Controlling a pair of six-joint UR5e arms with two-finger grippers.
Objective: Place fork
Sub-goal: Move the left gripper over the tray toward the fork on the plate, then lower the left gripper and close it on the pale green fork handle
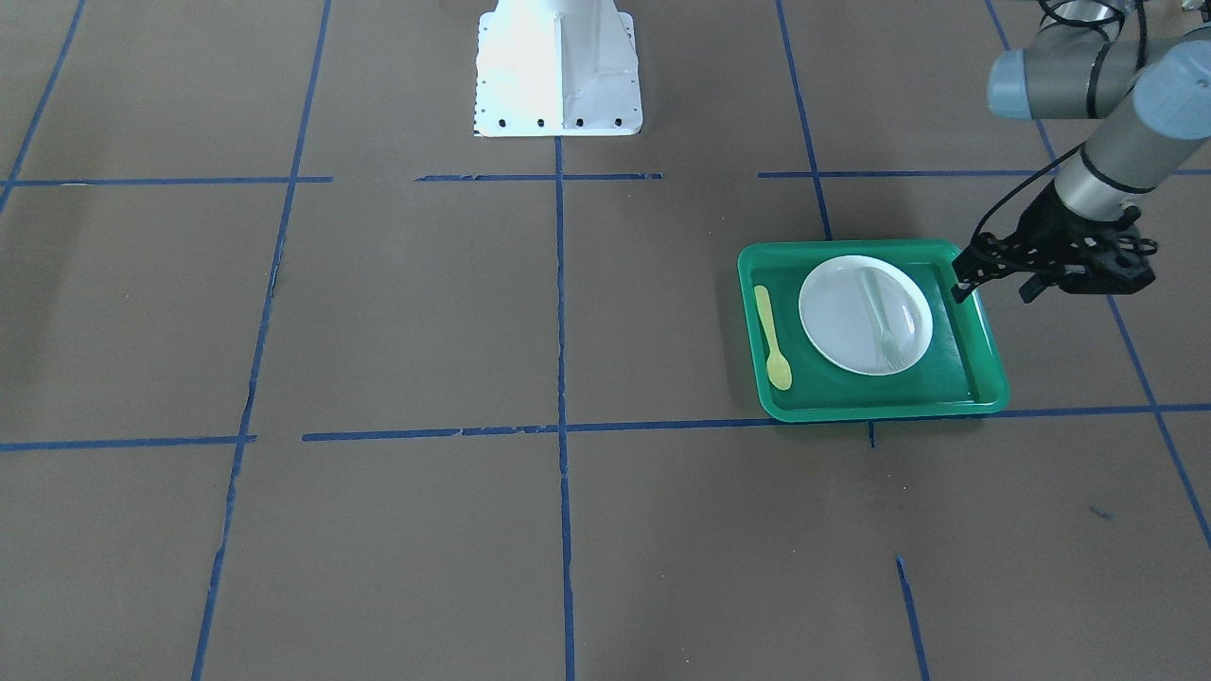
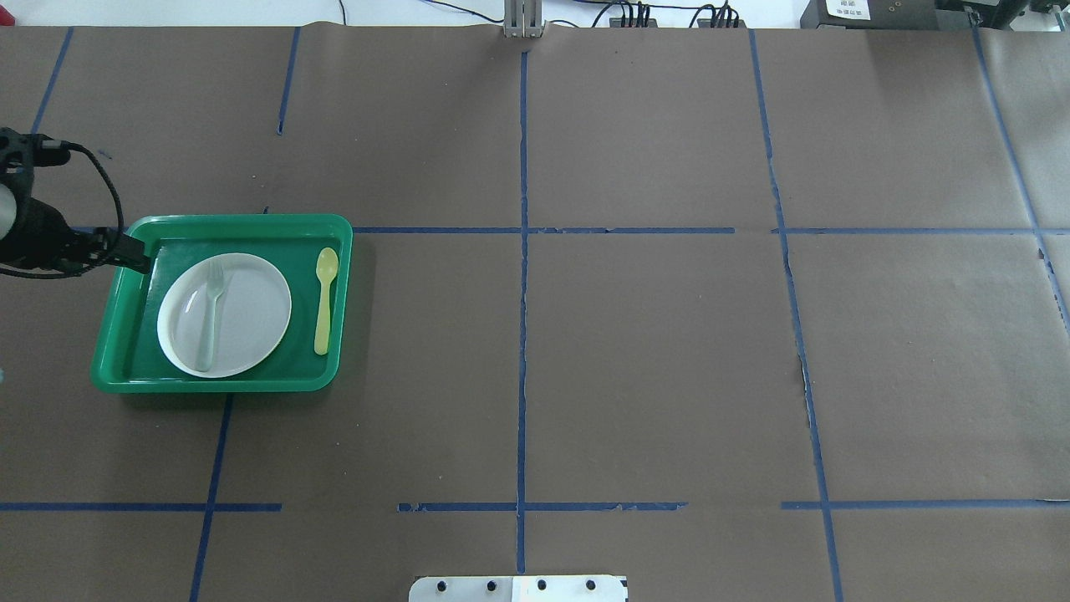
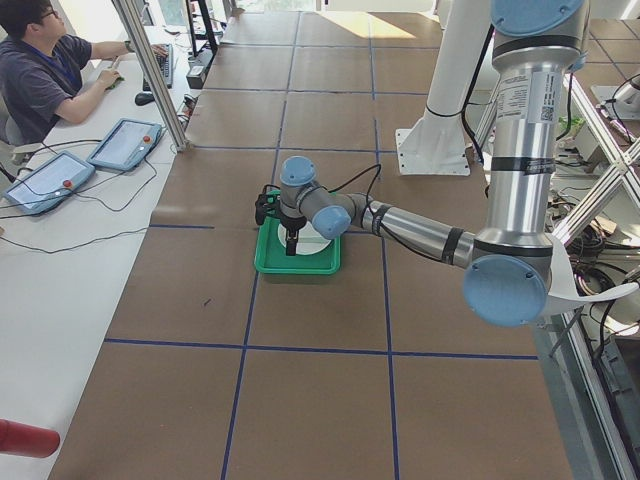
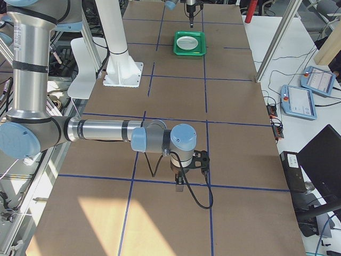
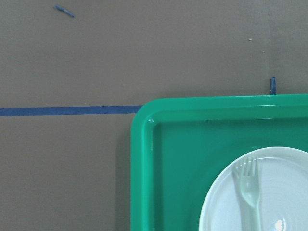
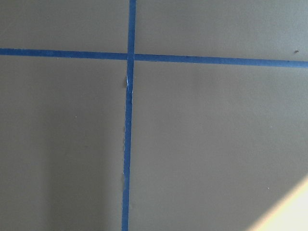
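Note:
The pale fork (image 1: 880, 317) lies on the white plate (image 1: 842, 322) in the green tray (image 1: 880, 409), its tines pointing away from the robot. It also shows in the overhead view (image 2: 209, 318) and the left wrist view (image 5: 250, 192). My left gripper (image 1: 993, 289) is open and empty. It hangs over the tray's outer left rim, apart from the fork, and shows in the overhead view (image 2: 113, 251). My right gripper (image 4: 181, 184) shows only in the exterior right view, high over bare table. I cannot tell whether it is open or shut.
A yellow spoon (image 2: 324, 301) lies in the tray (image 2: 217, 386) beside the plate (image 2: 251, 313), on its inner side. The robot's white base (image 1: 558, 66) stands at the middle of the table's back edge. Blue tape lines cross the brown table. An operator sits at a side desk (image 3: 50, 70).

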